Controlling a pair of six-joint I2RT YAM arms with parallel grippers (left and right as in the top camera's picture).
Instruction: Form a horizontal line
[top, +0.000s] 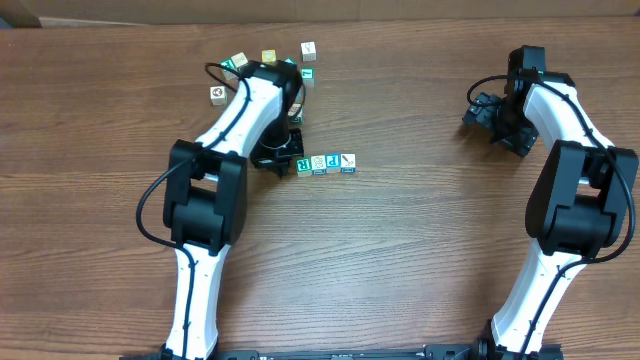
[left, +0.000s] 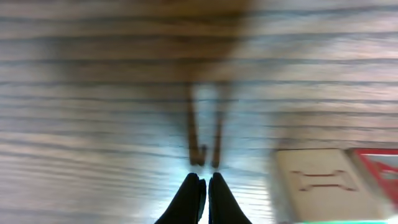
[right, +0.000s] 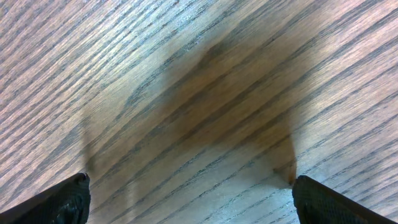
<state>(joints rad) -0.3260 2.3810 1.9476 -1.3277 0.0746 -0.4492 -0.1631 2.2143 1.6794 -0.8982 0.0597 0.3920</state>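
Note:
The horizontal line (top: 326, 163) is a straight row of four small letter cubes on the wooden table: a teal "R" cube (top: 304, 165), a pale patterned cube (top: 318, 163), a blue "P" cube (top: 333, 162) and a white cube (top: 348, 161) with a mark. My left gripper (top: 280, 157) is shut and empty, low over the table just left of the row's "R" end. In the left wrist view its fingertips (left: 204, 186) are pressed together, and a blurred pale cube (left: 317, 183) lies to their right. My right gripper (top: 482, 113) stands open and empty at the far right (right: 189, 186).
Several loose cubes lie at the back behind the left arm: a white one (top: 218, 93), a teal one (top: 237, 62), a yellowish one (top: 268, 57), a white one (top: 308, 48) and a teal one (top: 307, 73). Only bare wood shows under the right gripper.

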